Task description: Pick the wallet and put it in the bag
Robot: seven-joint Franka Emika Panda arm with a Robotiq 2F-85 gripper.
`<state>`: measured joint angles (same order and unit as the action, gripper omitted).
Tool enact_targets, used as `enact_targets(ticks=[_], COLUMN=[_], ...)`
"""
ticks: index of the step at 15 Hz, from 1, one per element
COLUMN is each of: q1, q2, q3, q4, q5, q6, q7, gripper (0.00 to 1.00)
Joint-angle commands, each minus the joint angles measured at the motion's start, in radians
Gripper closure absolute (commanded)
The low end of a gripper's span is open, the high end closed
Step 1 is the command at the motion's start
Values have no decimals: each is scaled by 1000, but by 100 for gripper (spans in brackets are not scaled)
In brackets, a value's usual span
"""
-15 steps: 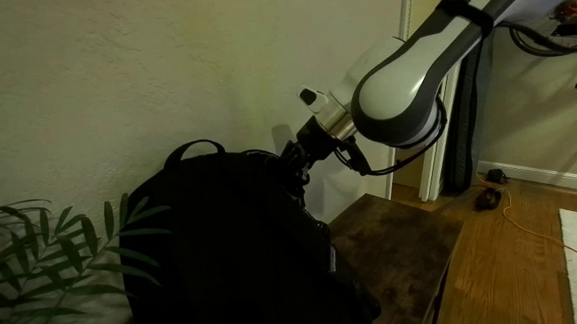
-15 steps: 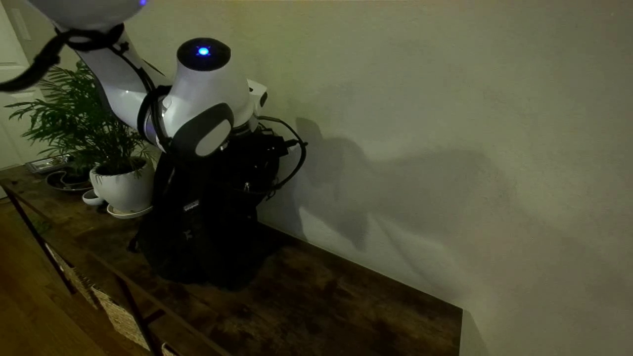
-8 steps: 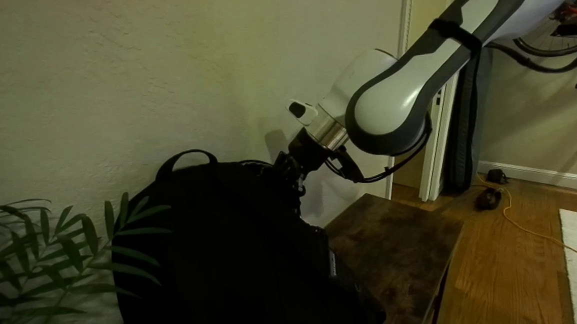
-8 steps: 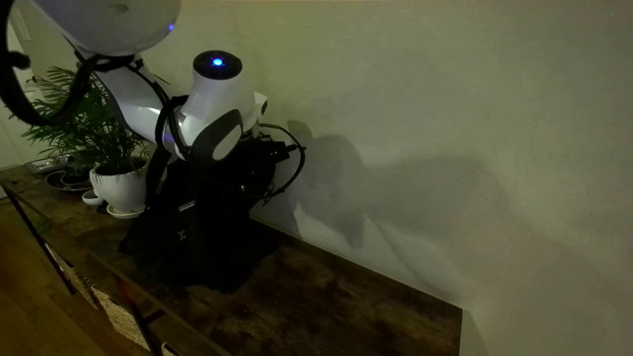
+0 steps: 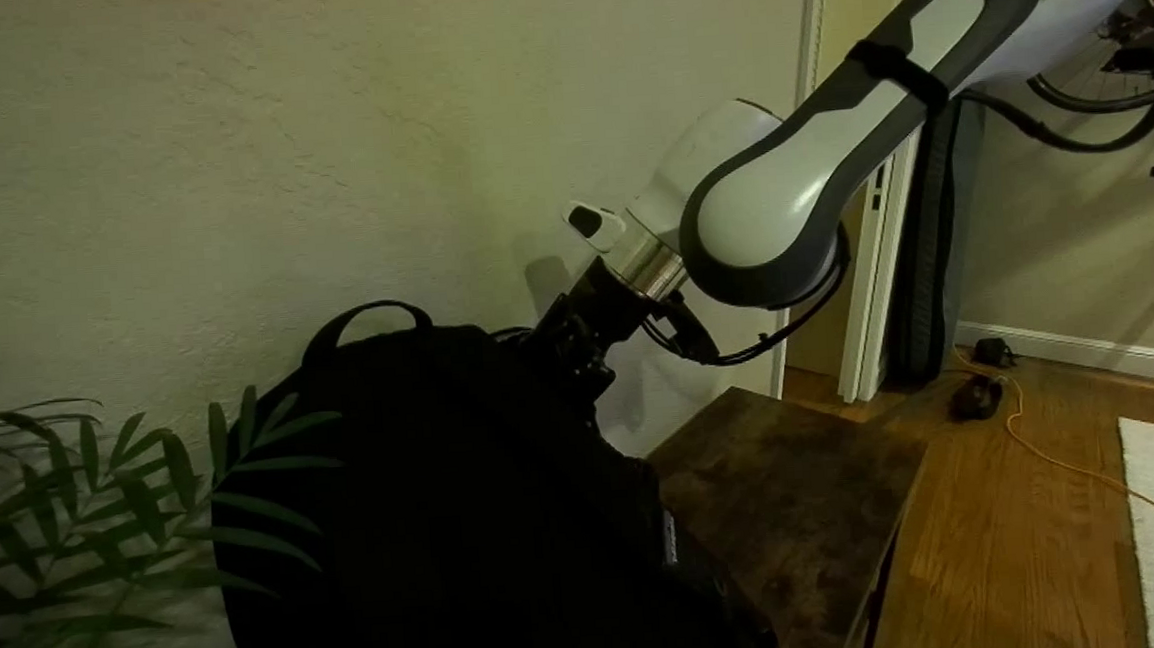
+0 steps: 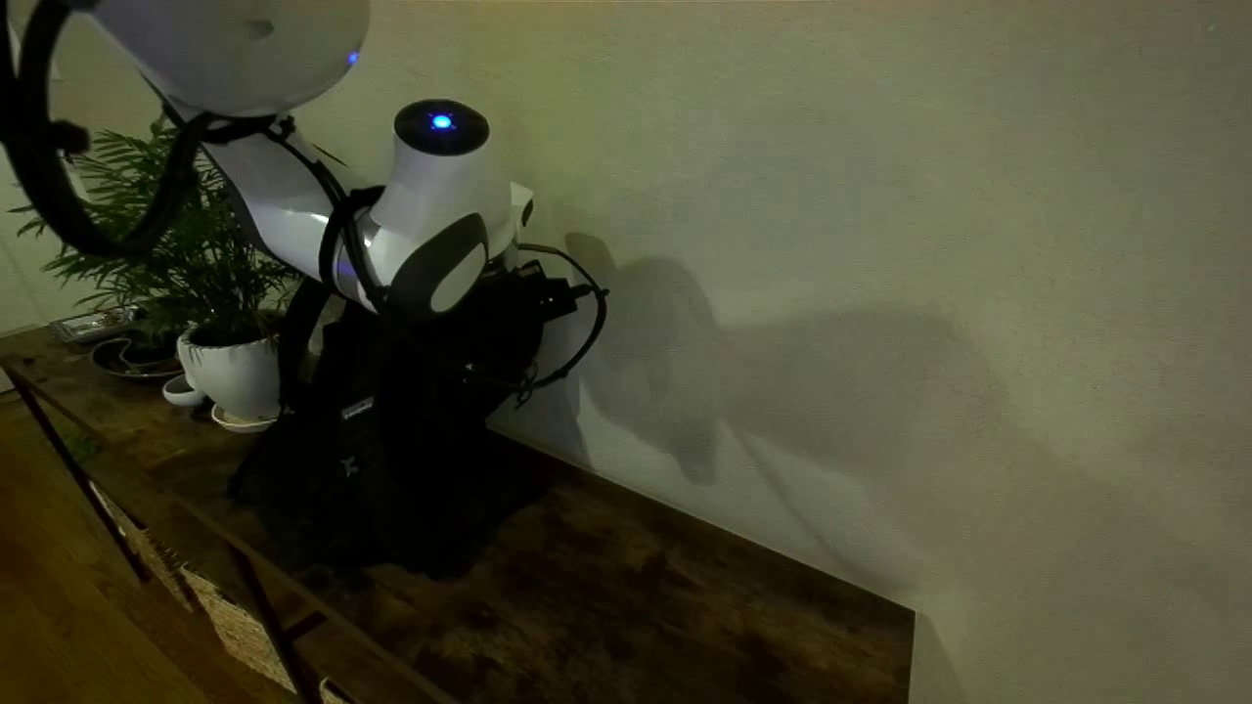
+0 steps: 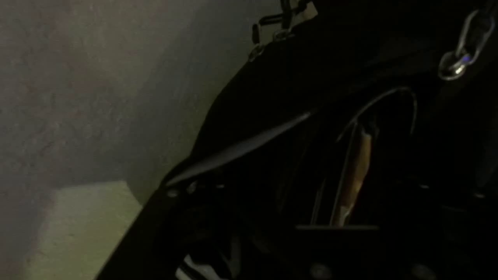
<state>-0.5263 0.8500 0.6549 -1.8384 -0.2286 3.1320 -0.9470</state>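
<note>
My fingers (image 5: 577, 354) were at the upper side of the bag (image 5: 438, 513), which stood on the tabletop (image 6: 665, 596); it was too dark to tell whether they were clenched or released. I could not make out the wallet anywhere; a tan strip (image 7: 358, 175) I could not identify showed amid the black in the wrist view. Judging from my position, picking and carrying seemed done; left, I reckoned, were the drop, if unmade, and backing out.

Dim light leaves the bag (image 5: 439, 523) black, soft shadows (image 6: 655, 362) crossing the wall (image 6: 880, 166).
</note>
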Motion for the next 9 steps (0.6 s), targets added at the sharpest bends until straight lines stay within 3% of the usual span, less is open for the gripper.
enact_targets(ticks=[1,3,7,9], q1=[-6,3,-20,15], q2=[-46,-73,-89,-129], q3=[2,-10,35,-5], q4=[-20,-22,-5,5], q5=[5,25,111,160], q6=[-81,-172,-408,-480], q7=[26,30,-64,-81], gripper=[0,0,0,0])
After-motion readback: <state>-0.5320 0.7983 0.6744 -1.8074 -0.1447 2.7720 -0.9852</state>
